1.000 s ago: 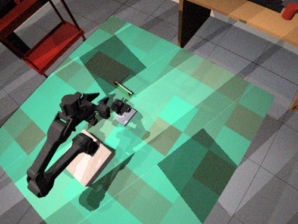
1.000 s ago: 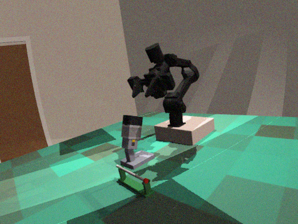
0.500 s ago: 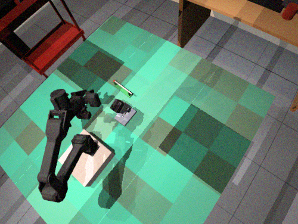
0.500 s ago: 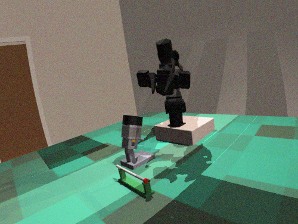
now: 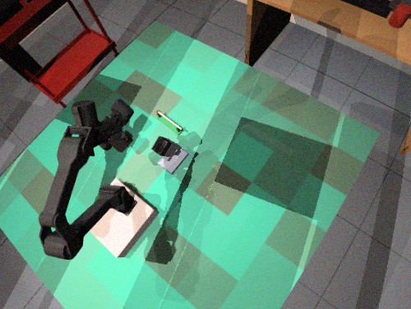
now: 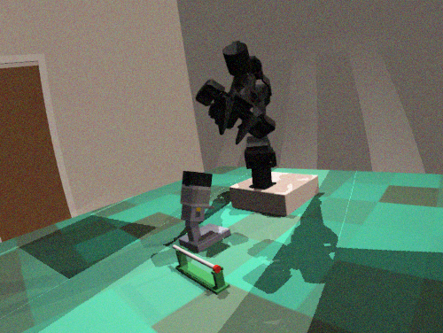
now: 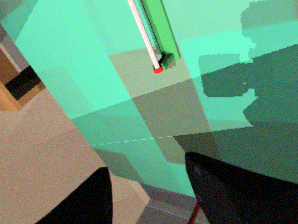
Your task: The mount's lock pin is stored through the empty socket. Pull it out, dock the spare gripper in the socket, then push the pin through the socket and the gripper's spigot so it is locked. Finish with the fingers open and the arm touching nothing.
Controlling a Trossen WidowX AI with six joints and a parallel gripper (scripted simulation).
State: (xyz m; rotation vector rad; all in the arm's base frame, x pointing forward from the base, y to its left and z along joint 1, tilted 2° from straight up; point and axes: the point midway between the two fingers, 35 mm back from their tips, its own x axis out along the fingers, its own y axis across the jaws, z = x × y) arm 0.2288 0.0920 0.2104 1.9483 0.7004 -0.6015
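A white rod with a red end (image 5: 169, 120) (image 6: 197, 258) (image 7: 145, 35) lies along the top of a green two-post holder (image 6: 195, 272) (image 7: 166, 30). Beside it, a grey stand (image 5: 177, 161) (image 6: 208, 236) carries an upright grey block with a black top (image 5: 161, 145) (image 6: 196, 192). A small orange spot (image 6: 198, 210) shows on its side. Whether this is a pin end, and whether the stand's upper part is a docked spare gripper, I cannot tell. My gripper (image 6: 230, 137) (image 7: 147, 168) is partly open and empty, high above the table, nearer the arm's base than the stand.
The arm's pale base block (image 5: 119, 234) (image 6: 261, 201) stands behind the stand as seen in the exterior view. A red shelf unit (image 5: 74, 66) and a wooden desk (image 5: 349, 25) are beyond the table's edges. Dark shadows cross the table.
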